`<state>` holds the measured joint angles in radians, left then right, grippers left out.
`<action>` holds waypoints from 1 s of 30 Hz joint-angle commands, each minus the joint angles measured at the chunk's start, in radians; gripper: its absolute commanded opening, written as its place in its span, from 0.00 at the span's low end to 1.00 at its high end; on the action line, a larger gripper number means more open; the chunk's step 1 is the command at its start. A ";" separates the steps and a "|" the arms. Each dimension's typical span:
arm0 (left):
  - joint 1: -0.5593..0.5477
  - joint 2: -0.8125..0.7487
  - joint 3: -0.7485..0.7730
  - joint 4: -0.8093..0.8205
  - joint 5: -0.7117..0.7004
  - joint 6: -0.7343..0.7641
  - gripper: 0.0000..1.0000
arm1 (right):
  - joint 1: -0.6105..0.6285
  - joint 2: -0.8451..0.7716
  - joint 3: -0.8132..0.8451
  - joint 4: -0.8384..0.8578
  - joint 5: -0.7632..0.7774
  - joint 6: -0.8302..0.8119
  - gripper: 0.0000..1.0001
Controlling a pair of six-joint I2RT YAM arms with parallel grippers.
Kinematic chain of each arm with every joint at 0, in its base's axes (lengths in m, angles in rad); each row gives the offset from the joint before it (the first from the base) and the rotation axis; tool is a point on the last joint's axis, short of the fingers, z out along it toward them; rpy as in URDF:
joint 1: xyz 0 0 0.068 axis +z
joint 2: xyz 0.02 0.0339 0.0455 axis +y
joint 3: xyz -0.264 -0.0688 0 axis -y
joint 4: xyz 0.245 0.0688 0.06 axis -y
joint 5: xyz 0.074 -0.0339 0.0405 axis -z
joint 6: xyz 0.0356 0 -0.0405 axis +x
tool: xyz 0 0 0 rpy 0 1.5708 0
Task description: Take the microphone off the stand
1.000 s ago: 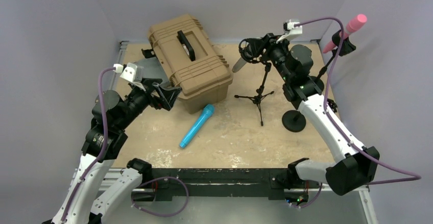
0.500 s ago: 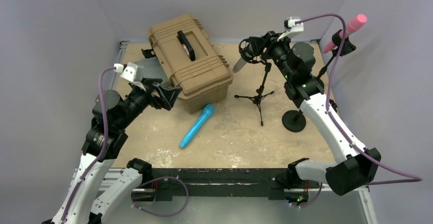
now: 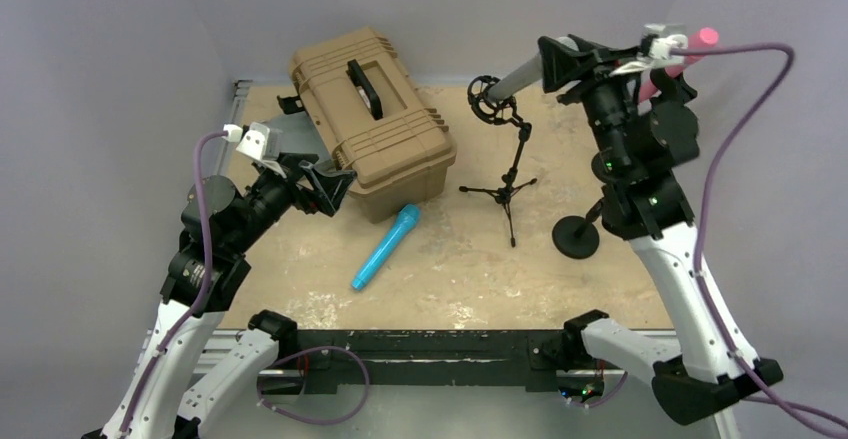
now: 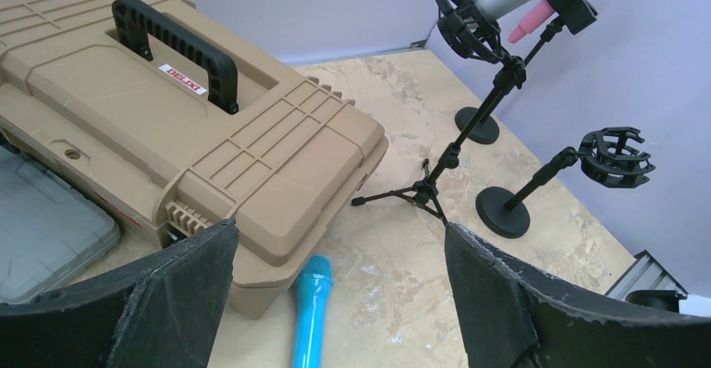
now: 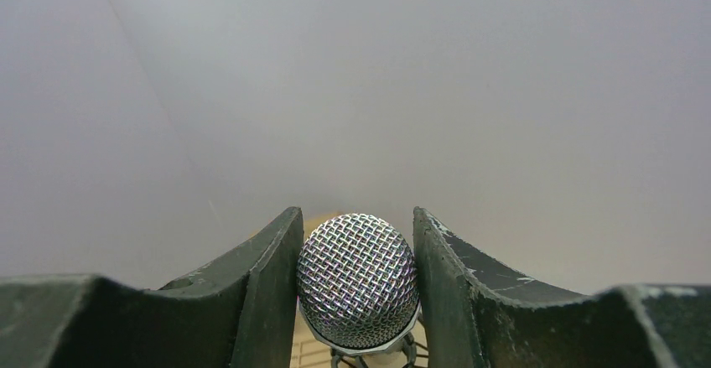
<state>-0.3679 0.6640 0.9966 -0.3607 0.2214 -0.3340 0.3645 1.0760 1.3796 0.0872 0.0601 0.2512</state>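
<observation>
The mic (image 3: 515,77) is clamped at its head by the right gripper (image 3: 550,62), tail inside the stand (image 3: 513,164) ring. The left gripper (image 3: 328,183) is held wide open, empty.

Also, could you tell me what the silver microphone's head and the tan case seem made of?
The silver round microphone head looks like shiny woven metal mesh: a wire grid shows. The tan ribbed case looks like matte moulded plastic, going by its ribs.

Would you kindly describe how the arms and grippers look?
The left arm and right arm have white links, black joints and a purple cable each, running to a white wrist mount. The left gripper and right gripper carry dark, wedge-shaped fingers.
</observation>
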 commanded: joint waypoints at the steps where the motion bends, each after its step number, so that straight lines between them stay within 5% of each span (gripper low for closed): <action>1: -0.006 0.003 0.025 0.034 0.011 -0.016 0.91 | 0.000 -0.098 0.031 0.081 0.053 -0.026 0.00; 7: -0.006 0.005 0.025 0.034 0.010 -0.014 0.90 | 0.001 -0.129 0.030 0.065 -0.075 0.034 0.00; 16: -0.006 0.005 0.027 0.033 0.008 -0.017 0.90 | 0.024 -0.037 -0.068 0.122 -0.676 0.307 0.00; 23: -0.006 -0.003 0.028 0.026 -0.013 -0.016 0.90 | 0.321 0.011 -0.286 0.191 -0.538 0.360 0.00; 30: -0.006 -0.002 0.028 0.019 -0.031 -0.009 0.90 | 0.439 0.061 -0.600 0.449 -0.344 0.639 0.00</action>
<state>-0.3679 0.6674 0.9966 -0.3614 0.2062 -0.3405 0.7811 1.1305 0.9012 0.2897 -0.4007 0.6743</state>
